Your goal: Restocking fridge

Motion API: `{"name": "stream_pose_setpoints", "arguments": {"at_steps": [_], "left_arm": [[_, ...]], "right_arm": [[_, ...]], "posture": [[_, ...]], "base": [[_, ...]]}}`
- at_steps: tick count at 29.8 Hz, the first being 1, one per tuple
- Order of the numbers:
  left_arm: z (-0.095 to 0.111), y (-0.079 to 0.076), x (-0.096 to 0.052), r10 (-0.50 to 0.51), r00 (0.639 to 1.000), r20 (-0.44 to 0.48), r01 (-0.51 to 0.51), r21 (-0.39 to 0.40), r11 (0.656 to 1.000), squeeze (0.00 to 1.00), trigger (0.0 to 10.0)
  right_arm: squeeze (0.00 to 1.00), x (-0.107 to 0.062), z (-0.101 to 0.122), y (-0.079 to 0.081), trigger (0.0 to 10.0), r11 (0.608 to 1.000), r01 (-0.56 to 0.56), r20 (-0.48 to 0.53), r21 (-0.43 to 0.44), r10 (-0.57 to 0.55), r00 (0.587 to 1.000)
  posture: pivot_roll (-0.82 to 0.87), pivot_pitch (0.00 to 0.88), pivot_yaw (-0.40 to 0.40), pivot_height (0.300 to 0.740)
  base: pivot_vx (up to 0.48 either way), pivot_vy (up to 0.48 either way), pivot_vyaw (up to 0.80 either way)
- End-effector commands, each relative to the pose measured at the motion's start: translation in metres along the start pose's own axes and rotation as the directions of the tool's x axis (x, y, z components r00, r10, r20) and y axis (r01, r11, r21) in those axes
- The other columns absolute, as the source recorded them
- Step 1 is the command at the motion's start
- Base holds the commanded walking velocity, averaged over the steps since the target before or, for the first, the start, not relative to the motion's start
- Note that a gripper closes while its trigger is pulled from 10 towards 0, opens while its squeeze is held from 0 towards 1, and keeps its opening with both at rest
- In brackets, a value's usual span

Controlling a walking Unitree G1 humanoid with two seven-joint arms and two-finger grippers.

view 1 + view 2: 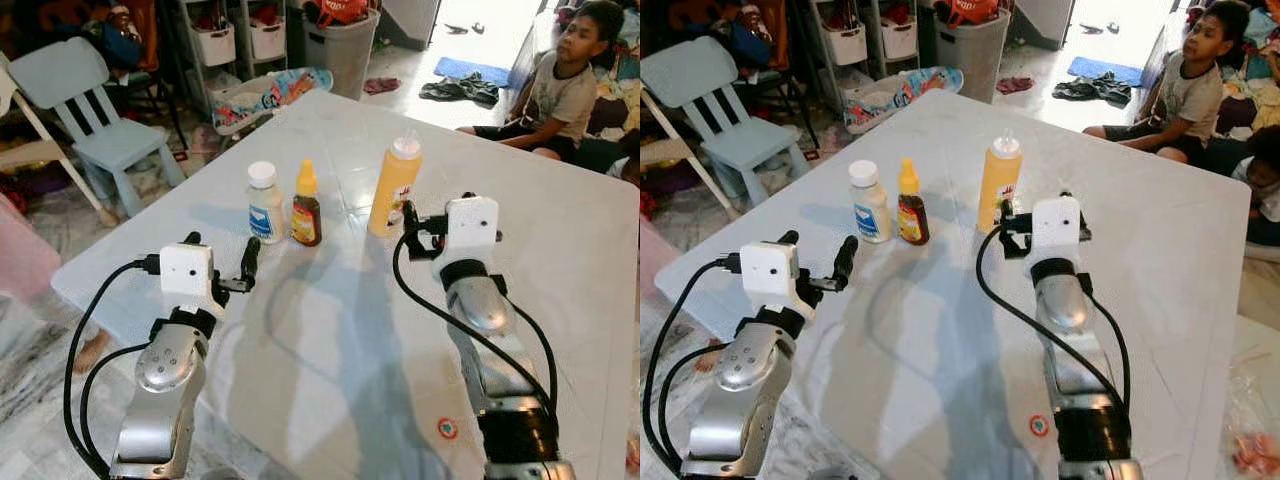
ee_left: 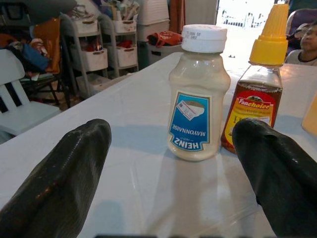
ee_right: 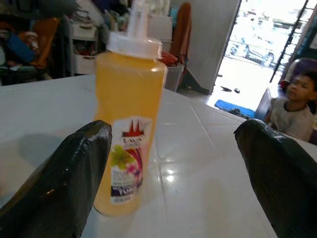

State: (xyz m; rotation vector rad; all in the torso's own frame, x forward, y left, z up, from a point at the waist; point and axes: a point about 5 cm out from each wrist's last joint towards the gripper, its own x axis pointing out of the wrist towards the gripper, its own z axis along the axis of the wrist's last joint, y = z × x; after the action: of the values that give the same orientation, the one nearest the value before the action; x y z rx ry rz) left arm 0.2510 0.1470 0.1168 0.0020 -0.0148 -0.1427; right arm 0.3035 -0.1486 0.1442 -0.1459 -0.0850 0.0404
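Three bottles stand on the white table (image 1: 330, 330). They are a white Heinz mayonnaise bottle (image 1: 265, 203), a small brown sauce bottle (image 1: 306, 207) with a yellow cap, and a tall yellow squeeze bottle (image 1: 394, 187). My left gripper (image 1: 222, 250) is open, low over the table and a short way in front of the mayonnaise (image 2: 196, 94). The brown bottle (image 2: 255, 94) stands just beside it. My right gripper (image 1: 438, 210) is open too, just in front and slightly right of the squeeze bottle (image 3: 129, 124), which stands by one finger (image 3: 59, 183). Neither gripper holds anything.
A person (image 1: 555, 90) sits on the floor past the table's far right corner. A light blue chair (image 1: 95, 110) stands at the left. A grey bin (image 1: 340, 40) and shelves with baskets (image 1: 215, 40) stand behind. A small red sticker (image 1: 447, 428) lies near the table's front.
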Motion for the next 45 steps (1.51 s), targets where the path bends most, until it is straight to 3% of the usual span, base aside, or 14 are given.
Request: {"name": "stream_pose_setpoints", "arguments": {"at_steps": [1, 18, 31, 32, 33, 34, 35, 45], "left_arm": [[0.005, -0.001, 0.000, -0.011, 1.000, 0.013, 0.011, 0.007, 1.000, 0.00, 10.0], [0.005, 0.002, -0.006, -0.019, 1.000, -0.015, 0.019, 0.031, 0.999, 0.00, 10.0], [0.009, 0.011, -0.017, -0.014, 0.999, -0.045, 0.017, 0.067, 0.998, 0.00, 10.0], [0.009, 0.011, -0.017, -0.017, 0.999, -0.047, 0.020, 0.069, 0.997, 0.00, 10.0], [0.010, 0.011, -0.017, -0.019, 0.999, -0.048, 0.022, 0.070, 0.997, 0.00, 10.0], [0.010, 0.011, -0.017, -0.019, 0.999, -0.048, 0.022, 0.070, 0.997, 0.00, 10.0], [0.010, 0.011, -0.017, -0.024, 0.998, -0.051, 0.027, 0.072, 0.997, 0.00, 10.0], [0.010, 0.005, -0.012, -0.033, 0.998, -0.051, 0.036, 0.065, 0.997, 0.00, 10.0]], "right_arm": [[0.00, 0.004, 0.001, 0.002, 10.0, 1.000, -0.028, 0.006, 0.014, 0.028, 1.000], [0.00, 0.039, 0.015, 0.001, 10.0, 0.994, -0.103, 0.035, 0.021, 0.103, 0.994], [0.00, 0.066, 0.021, 0.004, 10.0, 0.989, -0.109, 0.035, 0.096, 0.106, 0.994], [0.00, 0.068, 0.022, 0.005, 3.9, 0.990, -0.109, 0.035, 0.093, 0.106, 0.994], [0.00, 0.070, 0.022, 0.006, 2.5, 0.990, -0.109, 0.037, 0.092, 0.106, 0.994], [0.00, 0.070, 0.022, 0.006, 2.5, 0.990, -0.109, 0.037, 0.092, 0.106, 0.994], [0.00, 0.072, 0.024, 0.007, 0.0, 0.990, -0.112, 0.045, 0.090, 0.109, 0.993], [0.00, 0.072, 0.025, 0.002, 0.0, 0.996, -0.070, 0.055, 0.058, 0.067, 0.996]], "posture": [[0.02, 0.004, -0.008, 0.740], [0.06, 0.036, 0.004, 0.740], [0.12, 0.067, 0.030, 0.740], [0.12, 0.069, 0.034, 0.740], [0.12, 0.068, 0.035, 0.740], [0.12, 0.068, 0.035, 0.740], [0.12, 0.066, 0.036, 0.740], [0.10, 0.051, 0.028, 0.740]], "base": [[0.000, 0.000, 0.00], [0.000, 0.000, 0.00], [0.000, 0.000, 0.00], [0.000, 0.000, 0.00], [0.000, 0.000, 0.00], [0.000, 0.000, 0.00], [0.000, 0.000, 0.00], [0.000, 0.000, 0.00]]}}
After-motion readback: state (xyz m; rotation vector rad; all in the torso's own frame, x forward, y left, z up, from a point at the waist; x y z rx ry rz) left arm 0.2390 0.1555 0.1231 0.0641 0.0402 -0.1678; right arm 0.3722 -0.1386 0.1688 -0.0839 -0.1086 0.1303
